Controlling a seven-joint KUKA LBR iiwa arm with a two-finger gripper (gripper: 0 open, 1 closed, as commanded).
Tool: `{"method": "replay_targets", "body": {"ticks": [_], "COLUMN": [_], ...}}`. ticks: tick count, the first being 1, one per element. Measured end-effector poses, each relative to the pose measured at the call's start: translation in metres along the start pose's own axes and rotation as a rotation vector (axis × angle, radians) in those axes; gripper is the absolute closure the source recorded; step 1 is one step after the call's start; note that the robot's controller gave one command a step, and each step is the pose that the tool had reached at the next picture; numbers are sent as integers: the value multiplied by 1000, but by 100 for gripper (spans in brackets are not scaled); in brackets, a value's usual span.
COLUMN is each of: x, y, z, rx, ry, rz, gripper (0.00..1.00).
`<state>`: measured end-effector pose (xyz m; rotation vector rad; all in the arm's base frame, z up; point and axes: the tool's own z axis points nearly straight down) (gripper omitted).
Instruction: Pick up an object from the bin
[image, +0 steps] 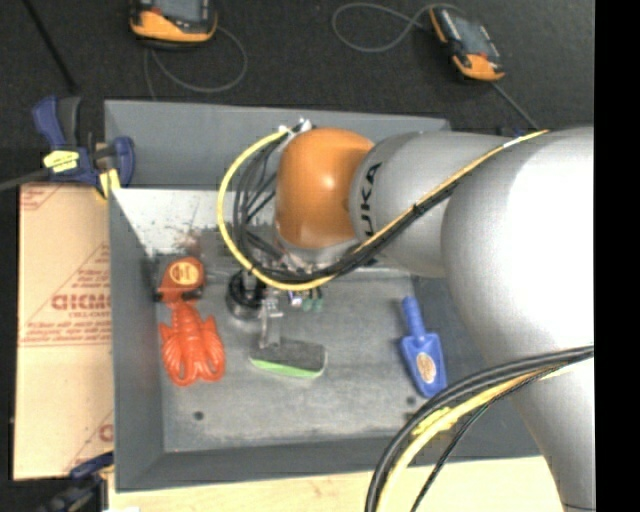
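The hand hangs low in the bin, under the arm's orange wrist cover. It is just to the view's right of the orange-red lobster toy and at the near end of a flat block, green underneath with a dark top. Whether the hand is apart or together I cannot tell, since the wrist and its cables hide most of it. Nothing can be seen held in it.

The block lies flat on the bin floor beside the lobster on the arm's side, close to it but not touching. It looks like a scouring sponge, so it is probably light and soft, giving under pressure rather than slipping. Its dark face likely offers good friction. Being low and flat, it should be taken across its narrow width, with the hand pressed down close to the floor. A pinch at the very end may only fold it or tip it out.

The lobster looks like rubbery plastic, knobbly and awkward to hold. Above the lobster sits an orange tape measure, likely dense and hard, and to that one's right a small black round thing. A blue-handled tool lies well apart from the lobster, beyond the block.
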<state>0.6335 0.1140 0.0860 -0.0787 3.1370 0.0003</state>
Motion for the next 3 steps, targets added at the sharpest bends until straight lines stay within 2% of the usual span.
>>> {"method": "replay_targets", "body": {"ticks": [1,2,3], "x": [33,33,48], "y": [-20,-20,-21], "z": [6,6,-194], "rx": [-4,-5,1], "ry": [-12,-12,-6], "rz": [-89,-88,-84], "gripper": [100,100,100]}}
